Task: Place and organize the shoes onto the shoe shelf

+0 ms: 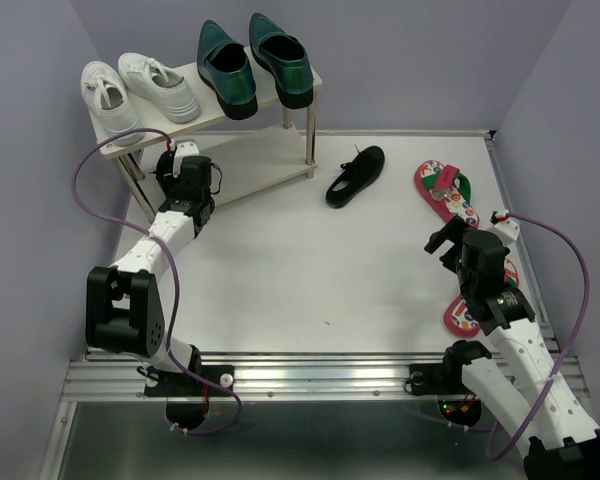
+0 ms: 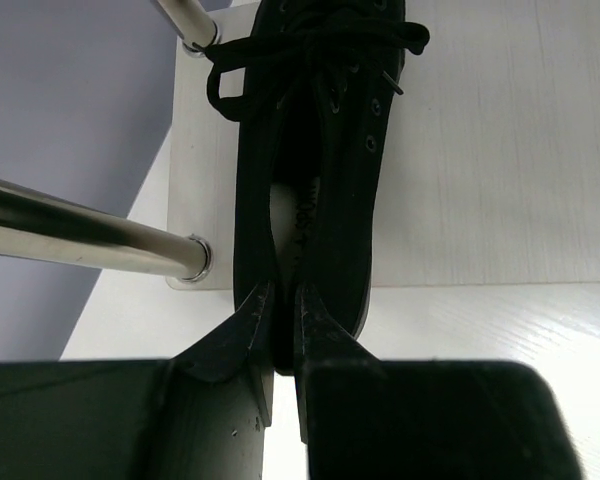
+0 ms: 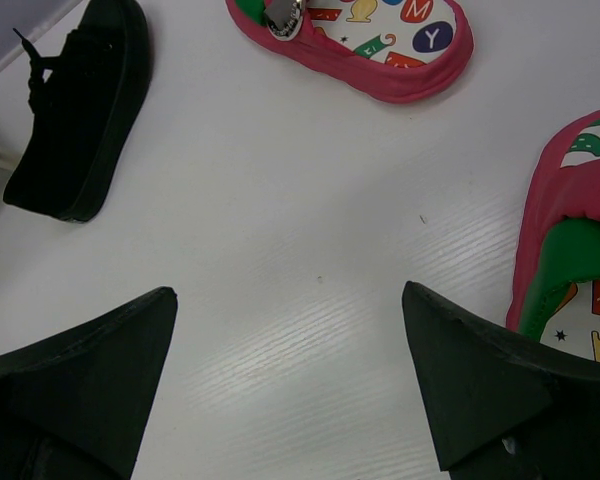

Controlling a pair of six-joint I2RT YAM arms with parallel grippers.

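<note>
Shoes more than half shelved: loafers up, one black shoe at the shoe shelf [image 1: 210, 118], the rest on the table.

You have the dark-green loafers [image 1: 227, 68] standing on the shelf's top board beside the white sneakers [image 1: 160, 85]. Your left gripper [image 2: 285, 310] is under that board, its jaws narrowed onto the heel rim of a black lace-up shoe [image 2: 310, 170] that lies on the lower board [image 2: 480, 150], so it looks placed but not released. Its partner, the second black shoe [image 1: 356, 175], sits on the table just right of the shelf. Both red flip-flops [image 3: 380, 40] lie well to the shelf's right, untouched. Your right gripper [image 3: 290, 300] hangs wide and empty between them. You have three shoes left to bring.
</note>
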